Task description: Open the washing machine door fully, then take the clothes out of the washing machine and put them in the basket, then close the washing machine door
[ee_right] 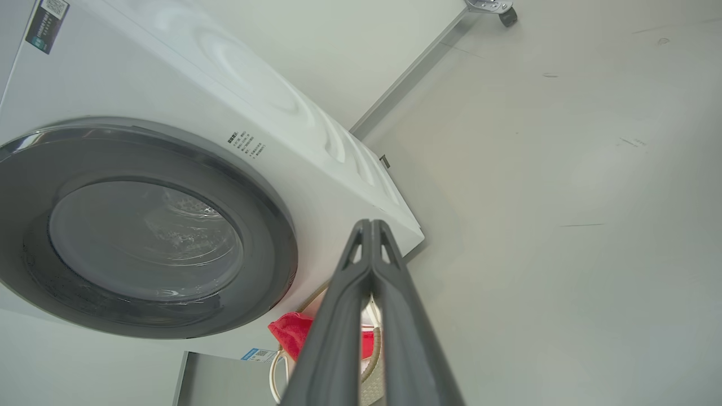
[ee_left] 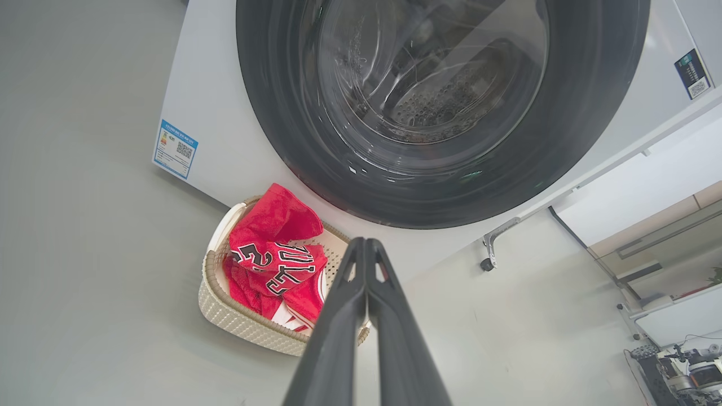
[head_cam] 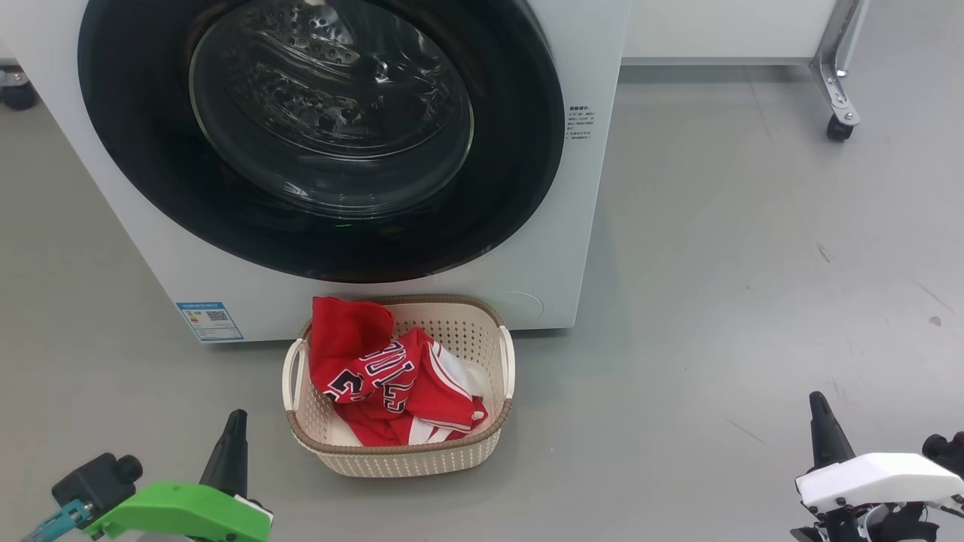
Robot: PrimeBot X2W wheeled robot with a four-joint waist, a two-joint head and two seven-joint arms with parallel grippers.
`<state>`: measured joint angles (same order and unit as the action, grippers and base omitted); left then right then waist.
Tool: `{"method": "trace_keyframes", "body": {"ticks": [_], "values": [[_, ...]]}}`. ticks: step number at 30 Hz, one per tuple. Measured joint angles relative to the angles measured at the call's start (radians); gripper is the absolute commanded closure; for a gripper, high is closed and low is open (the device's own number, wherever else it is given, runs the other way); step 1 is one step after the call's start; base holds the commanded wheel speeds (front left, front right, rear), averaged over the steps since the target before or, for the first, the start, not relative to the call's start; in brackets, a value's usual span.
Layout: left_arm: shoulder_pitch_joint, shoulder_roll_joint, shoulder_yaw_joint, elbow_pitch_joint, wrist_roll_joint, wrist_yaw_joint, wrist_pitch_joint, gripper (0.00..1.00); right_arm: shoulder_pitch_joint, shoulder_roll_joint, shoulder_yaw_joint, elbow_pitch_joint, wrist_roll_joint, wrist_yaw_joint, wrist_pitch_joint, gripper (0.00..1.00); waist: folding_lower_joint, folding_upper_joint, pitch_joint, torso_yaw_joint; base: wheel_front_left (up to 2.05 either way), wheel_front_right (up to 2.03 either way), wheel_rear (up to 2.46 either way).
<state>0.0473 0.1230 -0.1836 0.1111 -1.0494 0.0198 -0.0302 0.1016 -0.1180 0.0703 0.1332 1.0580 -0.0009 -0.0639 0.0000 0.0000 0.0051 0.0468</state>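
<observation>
The head view's top edge cuts off the upper part of the washing machine door (head_cam: 324,248). Folds hide part of the lettering on the clothes (head_cam: 376,369), and the print on the blue label (head_cam: 209,321) is too small to read.

1. A smooth, pale grey floor (head_cam: 753,301) runs across the whole scene.
2. Faint dark scuff marks (head_cam: 822,253) streak the floor on the right of the head view, with a small dark spot (head_cam: 934,321) further right.
3. At the top right, a slanted silver metal leg (head_cam: 842,53) ends in a small black caster wheel (head_cam: 838,129) resting on the floor.
4. Beside that leg, a white panel (head_cam: 723,26) spans the top edge, with a grey strip along its lower edge.
5. At the far top left, another dark wheel (head_cam: 16,94) sits on the floor, partly cut off.
6. In the left wrist view, pale shelving (ee_left: 654,248) stands at the right edge, and dark machinery with cables (ee_left: 685,369) fills the lower right corner, too small to identify.
</observation>
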Motion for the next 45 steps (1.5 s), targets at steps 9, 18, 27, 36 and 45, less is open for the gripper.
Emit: {"method": "trace_keyframes", "body": {"ticks": [9,18,27,36,45], "values": [[-0.011,-0.004,0.032,0.022,-0.113,-0.019,0.018,1.00,-0.023,0.005,-0.024,0.021,0.107,0.021,0.022,1.00,0.0000,0.0000,0.000,-0.008,0.00,0.00,0.00],[-0.027,-0.008,0.061,0.043,-0.202,-0.036,0.029,1.00,-0.044,0.009,-0.043,0.041,0.201,0.037,0.041,1.00,0.0000,0.0000,0.000,-0.016,0.00,0.00,0.00],[-0.044,-0.016,0.096,0.071,-0.322,-0.069,0.040,1.00,-0.076,0.017,-0.069,0.067,0.319,0.061,0.063,1.00,0.0000,0.0000,-0.001,-0.025,0.00,0.00,0.00],[-0.054,-0.020,0.128,0.095,-0.434,-0.090,0.056,1.00,-0.101,0.023,-0.093,0.088,0.425,0.081,0.081,1.00,0.0000,0.0000,-0.001,-0.034,0.00,0.00,0.00],[-0.070,-0.026,0.161,0.117,-0.547,-0.116,0.068,1.00,-0.126,0.026,-0.116,0.110,0.532,0.099,0.101,1.00,0.0000,0.0000,-0.001,-0.042,0.00,0.00,0.00]]}}
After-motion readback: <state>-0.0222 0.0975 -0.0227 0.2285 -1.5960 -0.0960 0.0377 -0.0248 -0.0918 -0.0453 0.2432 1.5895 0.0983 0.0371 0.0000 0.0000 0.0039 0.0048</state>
